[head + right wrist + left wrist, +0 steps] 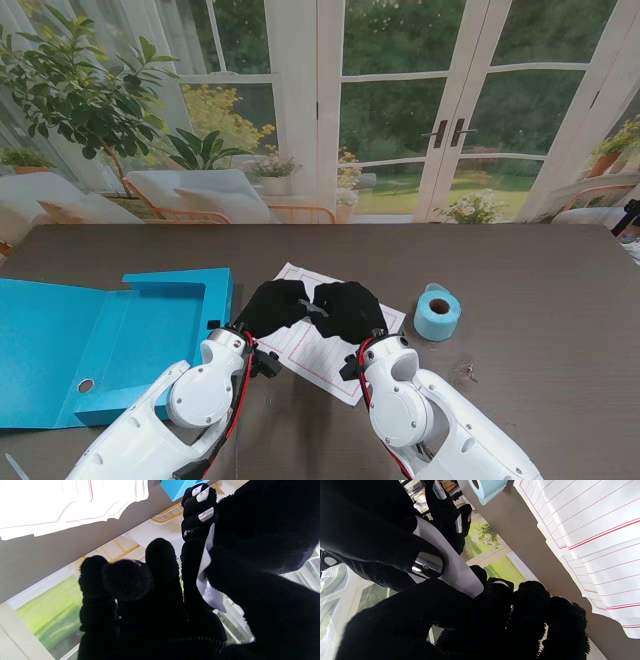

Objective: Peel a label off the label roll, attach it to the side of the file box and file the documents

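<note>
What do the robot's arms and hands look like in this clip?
Both arms are glossy white, rounded shells with red and black cables running along the wrists. The left hand and right hand wear black knitted gloves. In the wrist views, shiny metal plates show on the fingers, like nails.

Label (208, 580) — between black fingers (160, 560)

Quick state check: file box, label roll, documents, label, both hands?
file box: open, lying flat, nothing visible inside
label roll: on the table, right of the documents
documents: loose on the table, not filed
label: off the roll, pinched between both hands
left hand: shut on label
right hand: shut on label
</note>
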